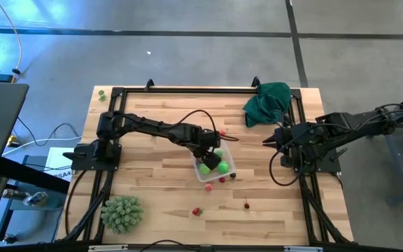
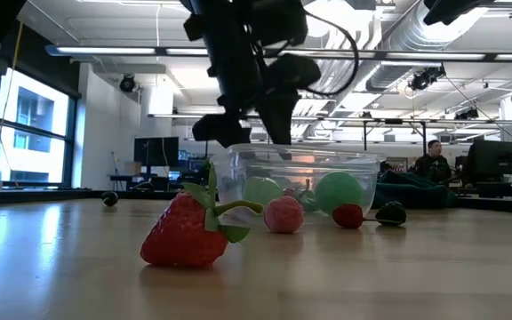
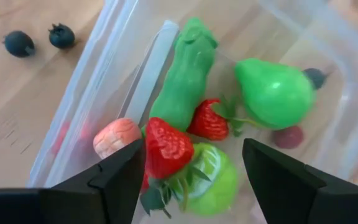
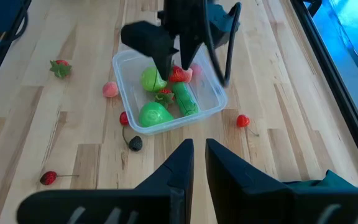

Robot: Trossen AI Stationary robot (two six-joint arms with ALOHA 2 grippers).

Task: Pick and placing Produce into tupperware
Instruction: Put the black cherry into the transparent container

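Observation:
The clear tupperware (image 1: 200,175) sits mid-table and holds a long green piece (image 3: 185,74), a green pear (image 3: 275,93), a green round piece (image 3: 213,180), a pink piece (image 3: 115,138) and two strawberries. My left gripper (image 3: 192,149) hangs open over the box (image 4: 122,84), fingers pointing down into it. One strawberry (image 3: 166,146) lies between them on the other produce. More produce is loose on the table: a strawberry (image 2: 185,231), a pink piece (image 4: 109,89), red berries (image 4: 243,120) and dark ones (image 3: 18,43). My right gripper (image 4: 199,155) waits shut toward the table's right (image 1: 266,142). My left gripper is open, with one finger (image 3: 126,165) close against the side of the strawberry in the box. I cannot tell whether that finger touches it. The strawberry rests on the green round piece below it.
A dark green cloth (image 1: 268,101) lies at the far right corner, and a spiky pale-green ball (image 1: 122,213) at the near left. A black frame (image 1: 187,89) runs round the table. A red piece (image 1: 196,210) and a dark one (image 1: 247,206) lie nearer the near edge.

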